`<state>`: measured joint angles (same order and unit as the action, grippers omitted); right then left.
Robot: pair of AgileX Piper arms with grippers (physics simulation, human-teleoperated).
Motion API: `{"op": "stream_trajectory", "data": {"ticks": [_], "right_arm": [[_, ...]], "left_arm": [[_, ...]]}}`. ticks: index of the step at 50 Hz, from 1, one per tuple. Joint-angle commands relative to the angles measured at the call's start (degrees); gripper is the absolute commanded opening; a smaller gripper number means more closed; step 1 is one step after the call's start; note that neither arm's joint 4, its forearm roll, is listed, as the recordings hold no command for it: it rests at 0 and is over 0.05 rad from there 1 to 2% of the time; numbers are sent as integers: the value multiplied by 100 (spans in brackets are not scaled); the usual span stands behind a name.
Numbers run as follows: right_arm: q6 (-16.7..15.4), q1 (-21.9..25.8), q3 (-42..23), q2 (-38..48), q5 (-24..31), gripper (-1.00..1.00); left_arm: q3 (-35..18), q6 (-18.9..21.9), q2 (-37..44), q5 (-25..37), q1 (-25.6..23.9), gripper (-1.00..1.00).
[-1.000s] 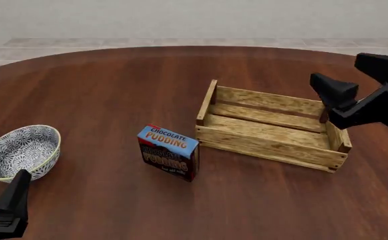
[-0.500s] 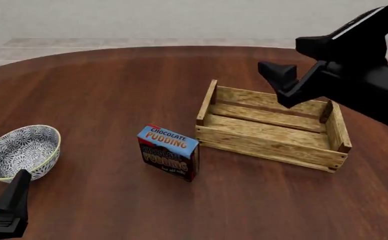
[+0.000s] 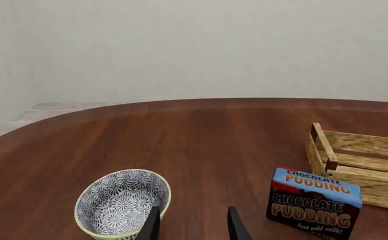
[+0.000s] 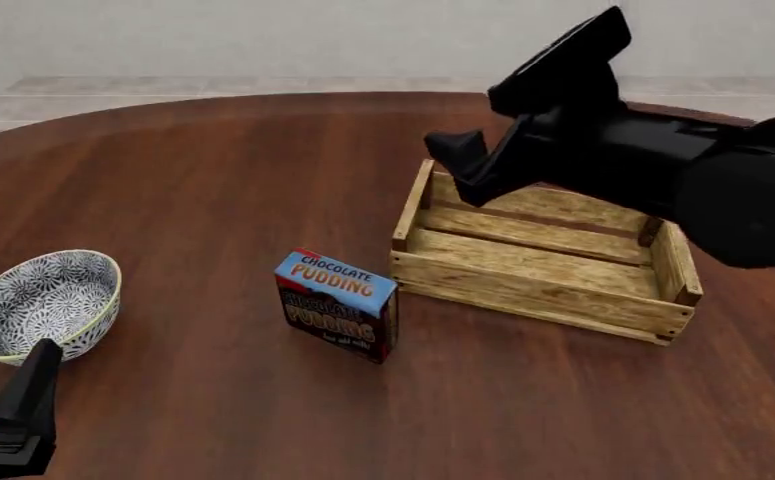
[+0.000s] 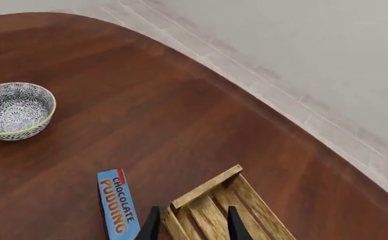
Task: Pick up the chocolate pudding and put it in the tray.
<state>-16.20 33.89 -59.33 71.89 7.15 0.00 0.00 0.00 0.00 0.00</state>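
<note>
Fingertips of the right gripper [image 5: 189, 224] show as two dark prongs at the bottom edge of its wrist view, set apart with a clear gap and nothing between them. Through that gap lies the near corner of the tray [image 5: 227, 212], and just beside it the blue top of the chocolate pudding [image 5: 118, 206]. In the front view the same gripper [image 4: 451, 152] sits in the upper middle of the frame, over the tray's left end [image 4: 414, 205] (how high above it I cannot tell), with the bulky black right arm [image 4: 667, 160] running off toward the right edge.

The left gripper [image 3: 192, 225] also shows two dark prongs, parted and empty, at the bottom of its wrist view. One prong overlaps the rim of the patterned bowl [image 3: 121, 202] in that picture. In the front view this gripper [image 4: 20, 400] is at the lower left corner, low by the table [image 4: 227, 180], just in front of the bowl [image 4: 40, 300].

The pudding carton [image 4: 336, 304] stands upright on the wood a little below the middle of the front view, free of both grippers. It is just beside the tray's left front corner, outside it. In the left wrist view the carton [image 3: 314, 202] shows its brown lettered face at the lower right, with the tray [image 3: 361, 165] behind it at the right edge. The bowl is well apart from the carton, at the left edge of the front view.
</note>
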Motion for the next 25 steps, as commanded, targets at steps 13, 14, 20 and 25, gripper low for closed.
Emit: {"op": "stream_trajectory", "data": {"ticks": [13, 14, 20, 25], "right_arm": [[-250, 212, -438, 890, -29, 100], [-287, 255, -470, 939, -6, 100], [-350, 339, -514, 1009, 21, 100], [-380, 454, -486, 1063, 20, 100]], "left_arm": [[0, 0, 0, 0, 0, 100], [0, 0, 0, 0, 0, 100], [0, 0, 0, 0, 0, 100], [0, 0, 0, 0, 0, 100]]}}
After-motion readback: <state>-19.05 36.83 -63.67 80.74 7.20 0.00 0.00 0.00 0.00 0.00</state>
